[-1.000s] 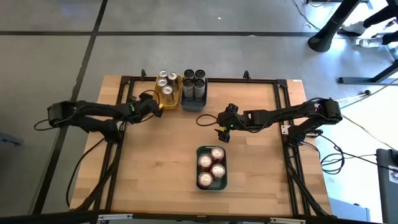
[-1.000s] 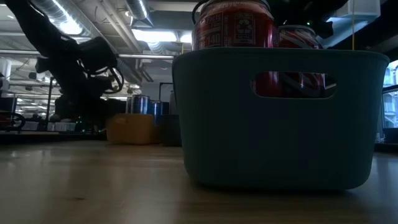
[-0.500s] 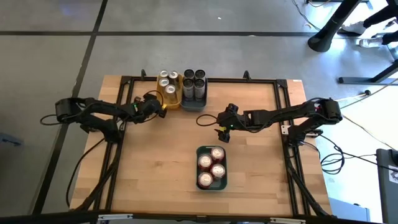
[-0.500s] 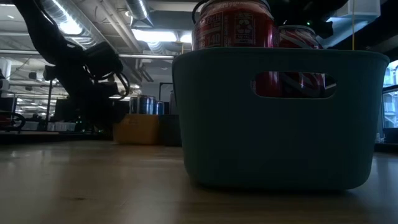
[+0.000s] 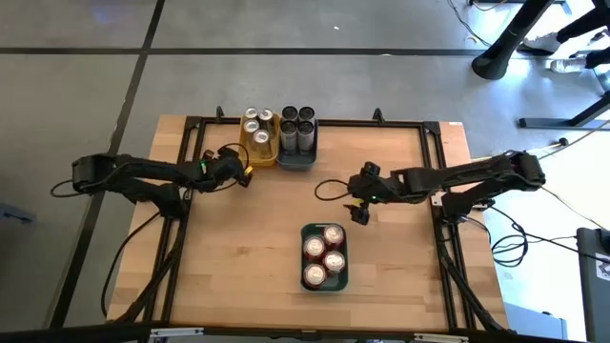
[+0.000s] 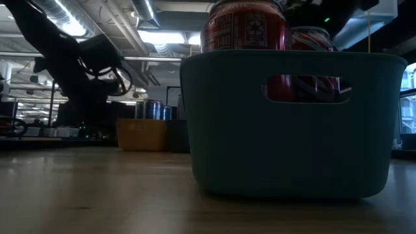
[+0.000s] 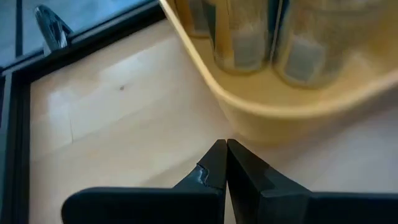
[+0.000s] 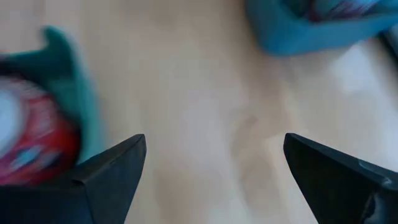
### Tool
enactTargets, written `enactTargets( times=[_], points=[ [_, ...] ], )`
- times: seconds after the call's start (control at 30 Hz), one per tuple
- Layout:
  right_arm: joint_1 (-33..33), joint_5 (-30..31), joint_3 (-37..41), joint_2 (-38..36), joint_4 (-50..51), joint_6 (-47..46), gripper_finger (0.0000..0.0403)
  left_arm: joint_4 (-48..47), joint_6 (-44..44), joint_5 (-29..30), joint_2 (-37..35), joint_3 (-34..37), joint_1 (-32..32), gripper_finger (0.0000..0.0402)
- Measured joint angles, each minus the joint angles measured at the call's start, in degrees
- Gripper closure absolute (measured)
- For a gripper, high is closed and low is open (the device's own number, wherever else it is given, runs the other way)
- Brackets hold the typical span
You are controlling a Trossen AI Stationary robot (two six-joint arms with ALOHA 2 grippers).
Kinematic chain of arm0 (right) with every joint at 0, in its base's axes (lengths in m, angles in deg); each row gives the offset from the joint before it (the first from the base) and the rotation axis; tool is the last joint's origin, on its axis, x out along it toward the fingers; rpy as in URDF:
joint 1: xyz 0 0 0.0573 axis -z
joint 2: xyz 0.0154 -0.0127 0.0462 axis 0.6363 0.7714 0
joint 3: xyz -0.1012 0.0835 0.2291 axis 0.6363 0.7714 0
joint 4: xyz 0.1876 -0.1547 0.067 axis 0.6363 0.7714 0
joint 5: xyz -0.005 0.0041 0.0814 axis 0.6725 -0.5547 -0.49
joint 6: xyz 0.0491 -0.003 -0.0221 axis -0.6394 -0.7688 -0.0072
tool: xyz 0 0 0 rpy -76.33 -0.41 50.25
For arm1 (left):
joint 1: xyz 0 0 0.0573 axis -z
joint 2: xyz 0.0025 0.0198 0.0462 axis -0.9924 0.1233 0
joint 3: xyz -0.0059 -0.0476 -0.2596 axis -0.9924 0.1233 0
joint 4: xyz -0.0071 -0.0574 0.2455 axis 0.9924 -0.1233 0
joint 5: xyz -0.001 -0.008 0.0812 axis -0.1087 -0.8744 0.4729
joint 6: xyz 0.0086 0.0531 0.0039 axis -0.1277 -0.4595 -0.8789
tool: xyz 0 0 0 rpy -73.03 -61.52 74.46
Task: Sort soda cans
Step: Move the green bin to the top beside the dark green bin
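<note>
Gold soda cans (image 5: 254, 124) stand in a yellow tray (image 5: 266, 152) at the far side. Dark cans (image 5: 297, 120) fill the dark tray (image 5: 296, 159) beside it. Red cans (image 5: 323, 257) stand in a teal tray (image 5: 310, 232) near the front. My left gripper (image 5: 245, 172) is shut, its tips (image 7: 225, 149) just short of the yellow tray's near wall (image 7: 280, 115); whether they touch it I cannot tell. My right gripper (image 5: 360, 208) hangs open above bare table, beyond the teal tray's far right corner, with a red can (image 8: 25, 143) off to one side in its wrist view.
A black frame (image 5: 315, 124) runs around the wooden table top. Bare wood (image 5: 238, 248) lies left of the teal tray and between the trays. In the low view the teal tray (image 6: 292, 123) fills the foreground, and the left arm (image 6: 78, 65) shows behind it.
My right gripper has risen and drawn back toward the table's right edge and a little toward the near edge, staying open. My left arm swung slightly at the yellow tray, whose near left corner shifted a little toward the table's right.
</note>
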Motion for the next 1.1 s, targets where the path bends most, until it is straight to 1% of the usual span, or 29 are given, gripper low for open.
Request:
enactTargets(
  times=[0.1, 0.2, 0.27, 0.33, 0.43, 0.53, 0.6, 0.7, 0.83, 1.0, 1.1],
  points=[
    [-2.59, -5.33, 0.0, -2.19, 4.79, -5.91, 0.0022, -3.07, 1.55, -0.04, -2.48, 0.0, 2.22, 0.04],
    [-7.27, -11.04, 0.0, -2.43, 8.58, -11.76, 0.0022, -5.27, 2.5, -0.05, -4.41, 0.0, 4.63, 0.04],
    [-11.47, -12.65, 0.01, -2.36, 9.47, -15.15, 0.0022, -5.77, 2.98, -0.06, -5.19, 0.0, 6.41, 0.04],
    [-15.72, -12.93, 0.07, -2.05, 9.29, -18.23, 0.0022, -5.41, 2.96, -0.04, -5.5, 0.0, 8.28, 0.04],
    [-21.65, -10.92, 0.15, -1.42, 7.82, -22.91, 0.0022, -5.14, 3.03, -0.27, -5.43, 0.0, 11.18, 0.04],
    [-27.05, -8.4, 0.15, 0.03, 5.16, -26.47, 0.0022, -4.67, 3.97, -1.84, -5.43, 0.0, 14.18, 0.04],
    [-30.21, -5.71, 0.15, 1.62, 2.32, -27.58, 0.0022, -4.38, 4.5, -4.08, -5.43, 0.0, 16.33, 0.04],
    [-33.73, -1.14, 0.15, 4.75, -0.07, -28.24, 0.0022, -3.06, 4.78, -9.08, -5.43, 0.0, 19.6, 0.04],
    [-35.7, 2.94, 0.15, 8.8, -2.72, -29.63, 0.0022, 0.23, 6.76, -13.33, -5.43, 0.0, 24.49, 0.04],
    [-35.66, 2.73, 0.15, 12.83, -7.9, -31.29, 0.0022, 6.6, 7.24, -14.68, -5.42, 0.02, 31.3, 0.04],
    [-35.64, 2.59, 0.15, 14.38, -8.83, -31.44, 0.0022, 9.72, 7.23, -14.71, -5.23, 0.02, 34.27, 0.04]
  ],
)
